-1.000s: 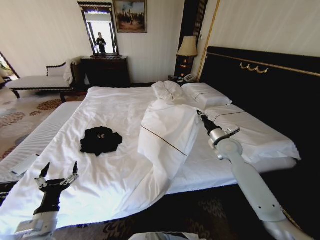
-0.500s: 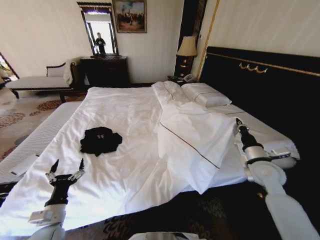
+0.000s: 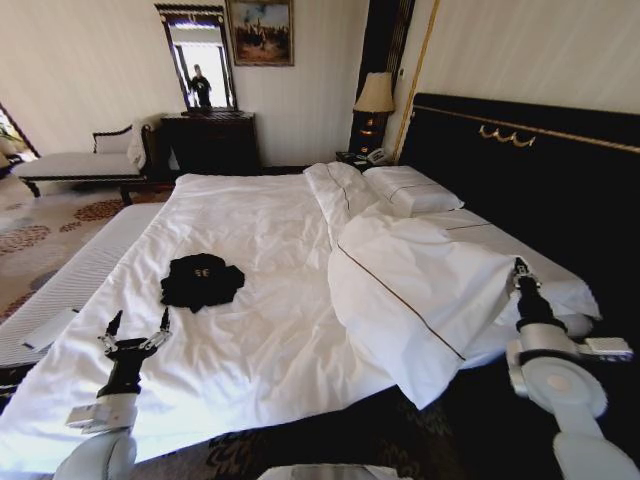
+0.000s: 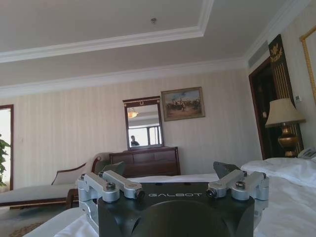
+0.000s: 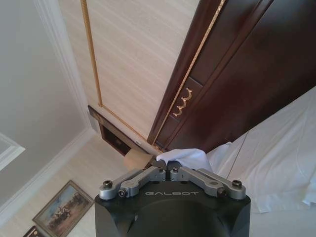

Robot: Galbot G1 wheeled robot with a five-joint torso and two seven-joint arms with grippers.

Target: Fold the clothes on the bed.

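The clothes (image 3: pixel 202 280), a small black T-shirt with white lettering, lie crumpled on the left half of the bed (image 3: pixel 260 220). My left gripper (image 3: pixel 137 328) hovers open over the bed's near left corner, a little short of the shirt; in the left wrist view its fingers (image 4: pixel 106 181) are spread wide with nothing between them. My right gripper (image 3: pixel 519 268) is at the bed's right side by the dark headboard (image 3: pixel 540 170), shut on the edge of the white duvet (image 3: pixel 420 290). A pinch of white duvet cloth (image 5: pixel 183 157) shows at the closed right gripper (image 5: pixel 165 169).
Two pillows (image 3: pixel 405 190) lie at the bed's far right. A white-cushioned bench (image 3: pixel 75 275) runs along the bed's left side. A chaise (image 3: pixel 70 165), a dark dresser with mirror (image 3: pixel 210 140) and a lamp (image 3: pixel 375 95) stand against the far wall.
My right gripper has drawn the folded duvet to the right, off the bed's middle towards the headboard side. The left gripper has moved slightly right and nearer the shirt.
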